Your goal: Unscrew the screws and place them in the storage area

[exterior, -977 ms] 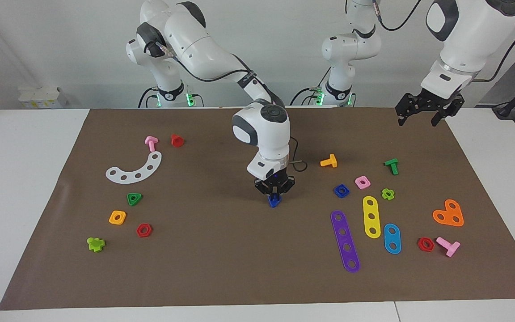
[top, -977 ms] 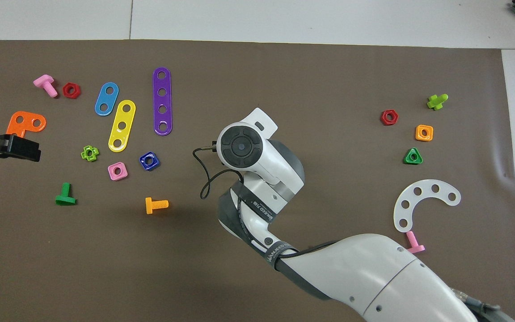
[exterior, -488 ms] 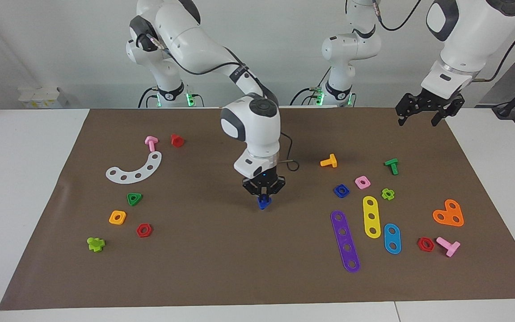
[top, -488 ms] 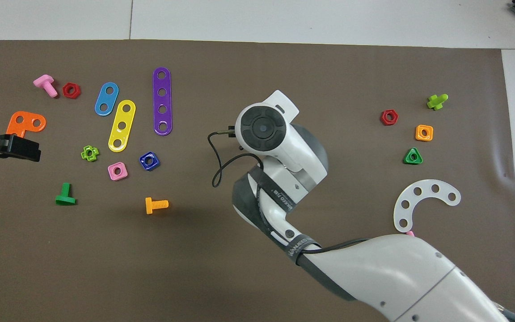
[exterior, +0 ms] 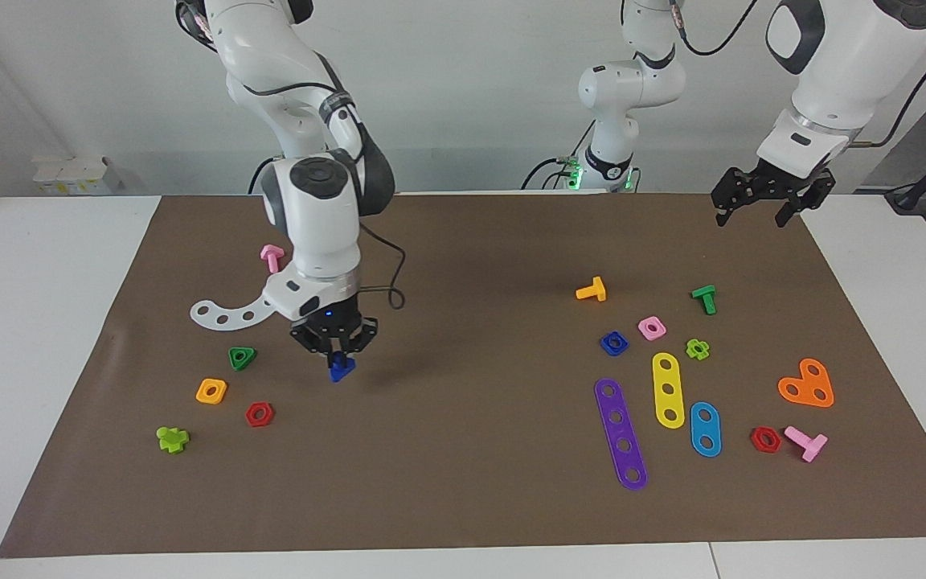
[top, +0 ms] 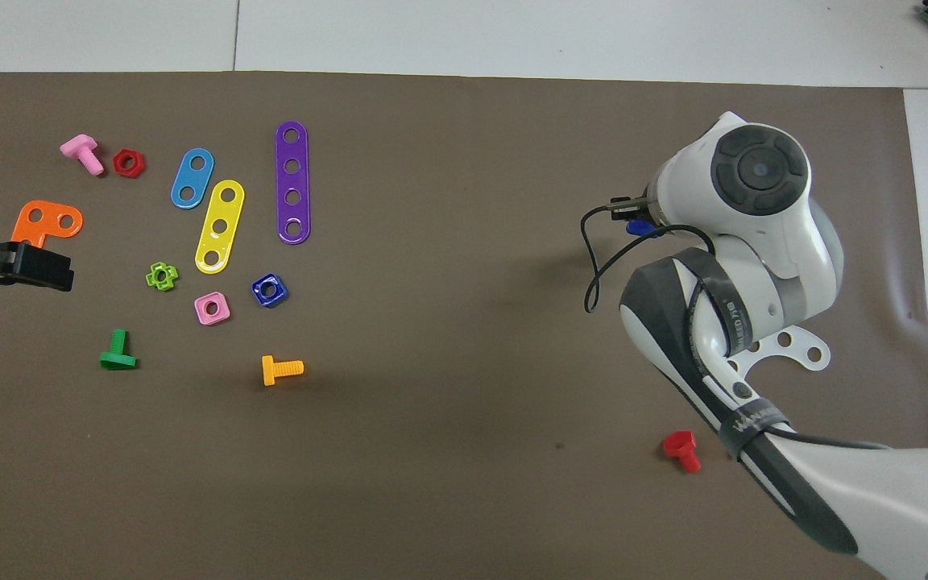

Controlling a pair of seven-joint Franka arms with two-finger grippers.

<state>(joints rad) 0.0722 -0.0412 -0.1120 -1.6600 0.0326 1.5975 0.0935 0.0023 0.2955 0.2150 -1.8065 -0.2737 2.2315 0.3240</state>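
Note:
My right gripper (exterior: 338, 355) is shut on the small dark-blue screw (exterior: 341, 369), which hangs head down well above the brown mat. It is over the storage area, beside the green triangle (exterior: 242, 358) and close to the white curved strip (exterior: 226, 312), the orange square (exterior: 211, 391) and the red hexagon (exterior: 259, 414). From overhead only a bit of the screw (top: 640, 229) shows past the right wrist, which covers most of the white strip (top: 796, 348). My left gripper (exterior: 751, 215) waits open and holds nothing, up over the mat's corner at the left arm's end (top: 45, 270).
A pink bolt (exterior: 272, 256), a red bolt (top: 681, 449) and a lime cross piece (exterior: 173, 438) lie around the storage area. Toward the left arm's end lie an orange bolt (exterior: 592, 289), a blue square nut (exterior: 614, 343), a green bolt (exterior: 704, 298), coloured holed strips (exterior: 620, 434) and an orange plate (exterior: 807, 383).
My right arm has carried the blue screw from the middle of the mat toward the right arm's end, to beside the green triangle. The left arm has not moved.

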